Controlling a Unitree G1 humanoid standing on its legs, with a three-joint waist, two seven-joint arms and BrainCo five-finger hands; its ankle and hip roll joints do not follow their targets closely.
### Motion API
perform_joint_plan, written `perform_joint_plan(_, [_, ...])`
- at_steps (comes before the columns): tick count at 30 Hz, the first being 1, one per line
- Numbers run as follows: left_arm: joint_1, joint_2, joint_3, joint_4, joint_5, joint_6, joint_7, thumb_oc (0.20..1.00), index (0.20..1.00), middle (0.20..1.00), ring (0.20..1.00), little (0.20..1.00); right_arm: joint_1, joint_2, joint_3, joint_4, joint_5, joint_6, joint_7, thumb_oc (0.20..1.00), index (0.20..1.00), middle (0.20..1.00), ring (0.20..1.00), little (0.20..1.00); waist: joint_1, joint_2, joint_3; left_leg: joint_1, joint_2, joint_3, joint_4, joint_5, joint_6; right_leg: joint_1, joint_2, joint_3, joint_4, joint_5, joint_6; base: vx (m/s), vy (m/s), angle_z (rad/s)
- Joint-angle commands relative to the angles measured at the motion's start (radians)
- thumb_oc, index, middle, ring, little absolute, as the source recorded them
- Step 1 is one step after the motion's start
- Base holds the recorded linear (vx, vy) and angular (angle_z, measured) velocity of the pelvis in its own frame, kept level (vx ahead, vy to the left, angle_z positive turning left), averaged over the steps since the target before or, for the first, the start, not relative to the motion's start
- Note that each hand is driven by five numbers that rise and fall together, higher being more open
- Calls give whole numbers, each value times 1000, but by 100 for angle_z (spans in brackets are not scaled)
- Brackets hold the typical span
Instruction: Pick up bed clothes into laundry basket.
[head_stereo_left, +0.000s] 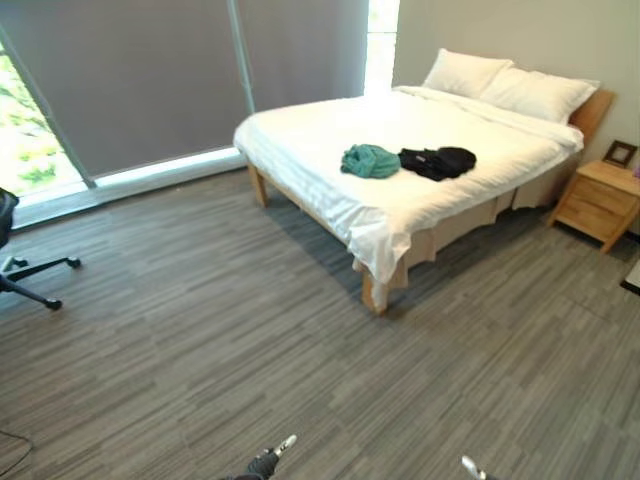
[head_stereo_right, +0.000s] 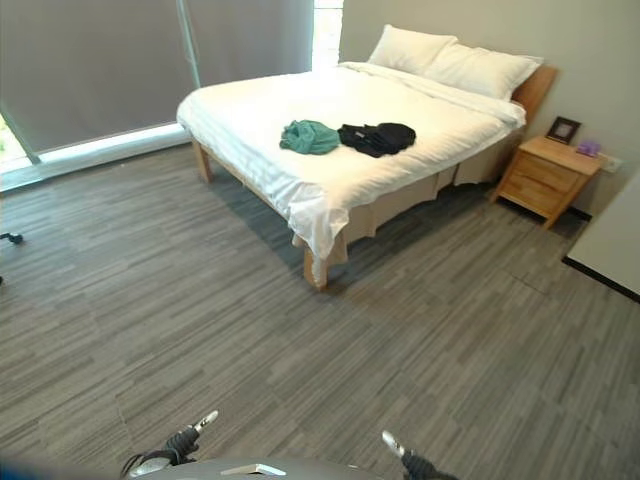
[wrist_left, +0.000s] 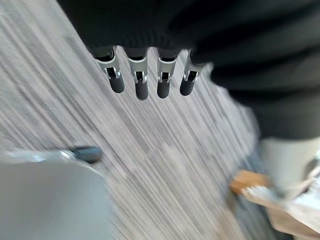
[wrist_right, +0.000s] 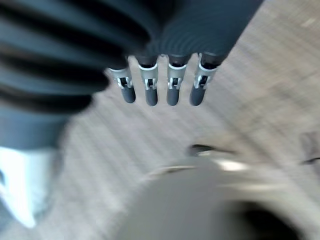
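Two garments lie on the bed (head_stereo_left: 330, 150), well apart from my fingers: a teal garment (head_stereo_left: 369, 160) and, just beside it on the side toward the pillows (head_stereo_left: 505, 85), a black garment (head_stereo_left: 438, 161). Both sit bunched on the white sheet near the bed's foot end, far ahead of my hands across open wood-grain floor (head_stereo_left: 250, 330).

My left hand (wrist_left: 145, 75) hangs with its fingers (wrist_left: 142, 85) straight and relaxed, holding nothing; my right hand (wrist_right: 162, 85) is the same, fingers (wrist_right: 151, 91) loose over the floor.

I see no laundry basket from here, so one risk, I judge, is gathering clothes with nowhere to drop them. Another is the approach: the sheet's corner (head_stereo_left: 383, 255) drapes low over the bed leg between me and the clothes, and walking in tight could snag it. The garments are soft and crumpled, so a shallow pinch might lift only a fold and let the rest slide off. Reaching for both at once could drag the sheet up too. The nightstand (head_stereo_left: 598, 200) stands well beyond, out of the way.
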Motion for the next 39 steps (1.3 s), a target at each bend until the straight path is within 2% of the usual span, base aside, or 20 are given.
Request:
perform_joint_plan(1, [-45, -21, 32, 59, 63, 9, -25, 1000, 1000, 1000, 1000, 1000, -36, -7, -17, 65, -42, 10, 6, 1000, 1000, 1000, 1000, 1000, -19, -12, 59, 82, 56, -45, -64, -17, -68, 137, -58, -4, -214, 112, 91, 0, 0, 0])
perform_joint_plan(6, [-47, -16, 26, 58, 82, 9, -22, 1000, 1000, 1000, 1000, 1000, -30, -27, -36, 71, -46, 12, 1, 1000, 1000, 1000, 1000, 1000, -27, -7, 59, 85, 52, -35, -64, -25, -66, 135, -60, 8, -219, 118, 92, 10, 21, -1])
perform_joint_plan(11, [-126, 28, -20, -3, 126, -2, 23, 1000, 1000, 1000, 1000, 1000, -90, -87, -90, -11, 66, -13, -18, 1000, 1000, 1000, 1000, 1000, -46, -6, 51, 93, 53, -16, -64, -31, -69, 135, -57, 28, -227, 126, 99, 17, 26, -9])
perform_joint_plan(13, [-168, 62, -35, -119, 89, -15, 42, 1000, 1000, 1000, 1000, 1000, -118, -122, -101, -133, 145, -34, -15, 1000, 1000, 1000, 1000, 1000, -53, -7, 51, 91, 54, -9, -64, -29, -71, 129, -57, 38, -226, 130, 102, -17, 24, -15])
perform_joint_plan(17, [-176, 122, -53, -397, 19, -38, 49, 1000, 1000, 1000, 1000, 1000, -109, -174, -89, -423, 190, -60, -4, 1000, 1000, 1000, 1000, 1000, -55, -8, 56, 86, 54, -3, -64, -24, -72, 118, -57, 45, -221, 135, 108, -29, 15, -10])
perform_joint_plan(18, [-175, 123, -53, -398, 19, -37, 49, 1000, 1000, 1000, 1000, 1000, -107, -174, -89, -426, 190, -59, -5, 1000, 1000, 1000, 1000, 1000, -55, -8, 56, 86, 54, -3, -64, -24, -72, 118, -57, 45, -220, 134, 108, -12, 23, -8])
perform_joint_plan(19, [-160, 156, -36, -549, -29, -32, 44, 1000, 1000, 1000, 1000, 1000, -82, -205, -101, -639, 166, -66, -21, 1000, 1000, 1000, 1000, 1000, -59, -6, 58, 84, 52, 0, -64, -22, -71, 114, -57, 46, -217, 136, 110, -4, 27, -10])
perform_joint_plan(21, [-155, 178, -27, -651, -48, -10, 42, 1000, 1000, 1000, 1000, 1000, -63, -223, -131, -787, 135, -60, -52, 1000, 1000, 1000, 1000, 1000, -63, -1, 60, 84, 50, 2, -64, -23, -69, 113, -59, 47, -215, 137, 112, 5, 37, -10])
perform_joint_plan(24, [-92, 219, 21, -922, -89, -3, 27, 1000, 1000, 1000, 1000, 1000, 13, -210, -202, -1101, 38, -70, -86, 1000, 1000, 1000, 1000, 1000, -69, 8, 66, 87, 49, 5, -64, -26, -64, 113, -63, 52, -212, 136, 114, 16, 24, -1])
perform_joint_plan(26, [-77, 217, 34, -952, -98, -14, 31, 1000, 1000, 1000, 1000, 1000, 25, -201, -205, -1142, 24, -82, -88, 1000, 1000, 1000, 1000, 1000, -68, 9, 68, 88, 49, 6, -64, -27, -64, 113, -64, 53, -211, 135, 114, 0, 0, 0])
perform_joint_plan(28, [-54, 200, 52, -998, -76, -56, 57, 1000, 1000, 1000, 1000, 1000, 42, -163, -191, -1168, 46, -144, -66, 1000, 1000, 1000, 1000, 1000, -70, 6, 76, 89, 47, 9, -64, -30, -62, 110, -66, 57, -209, 134, 114, 0, 0, 0])
perform_joint_plan(31, [-42, 181, 68, -959, -88, -86, 72, 1000, 1000, 1000, 1000, 1000, 31, -158, -140, -1115, 9, -151, -68, 1000, 1000, 1000, 1000, 1000, -69, 1, 81, 88, 48, 14, -64, -31, -64, 108, -66, 62, -212, 135, 114, 5, 0, -2])
perform_joint_plan(33, [-42, 137, 94, -890, -145, -79, 115, 1000, 1000, 1000, 1000, 1000, 18, -144, -93, -1067, 14, -129, -81, 1000, 1000, 1000, 1000, 1000, -66, -3, 88, 88, 49, 23, -64, -31, -64, 105, -65, 68, -218, 138, 114, 14, 11, -6])
perform_joint_plan(36, [9, 119, 136, -954, -188, -101, 128, 1000, 1000, 1000, 1000, 1000, 33, -135, -98, -1133, 41, -144, -65, 1000, 1000, 1000, 1000, 1000, -66, -2, 104, 78, 48, 27, -64, -28, -61, 89, -67, 78, -211, 139, 117, 18, 35, -18])
perform_joint_plan(39, [17, 113, 142, -950, -208, -106, 138, 1000, 1000, 1000, 1000, 1000, 33, -132, -111, -1119, 42, -154, -83, 1000, 1000, 1000, 1000, 1000, -65, -2, 110, 72, 43, 31, -64, -32, -54, 80, -73, 86, -202, 137, 120, 47, 56, -12])
